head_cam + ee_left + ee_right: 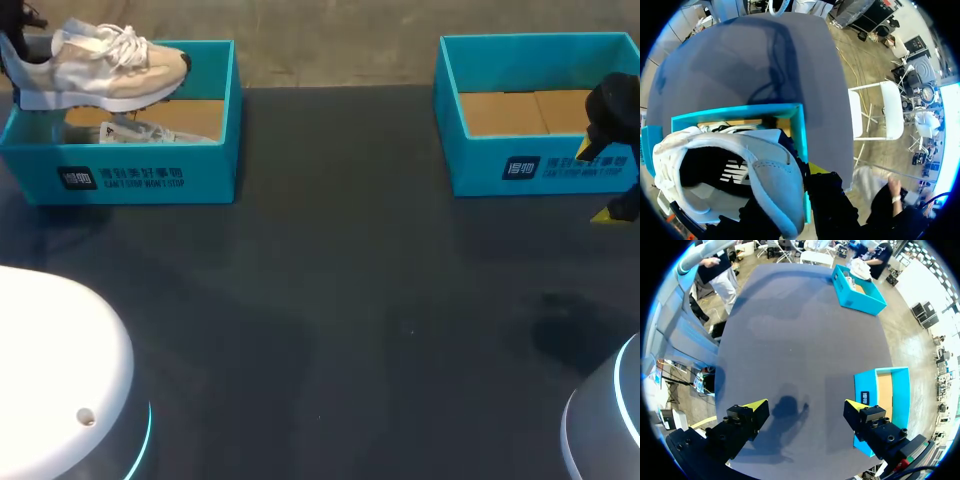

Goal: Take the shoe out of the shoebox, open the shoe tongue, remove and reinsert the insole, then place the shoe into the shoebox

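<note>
Left gripper (18,50) pinched the shoe (105,68) by its heel over the shoebox (120,172) at the worktop (330,300) far-left corner. It should clear the wall before lowering. Right gripper (802,412) hung spread.

Dark table (350,300); teal shoebox (140,178) at far left, second teal box (500,165) at far right, well apart.

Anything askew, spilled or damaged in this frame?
Nothing stands out. The shoe hangs above the left shoebox, gripped at its heel by the left hand, as the task needs. A pale item lies inside; I cannot tell what. The right shoebox sits upright; the right hand is open.
</note>
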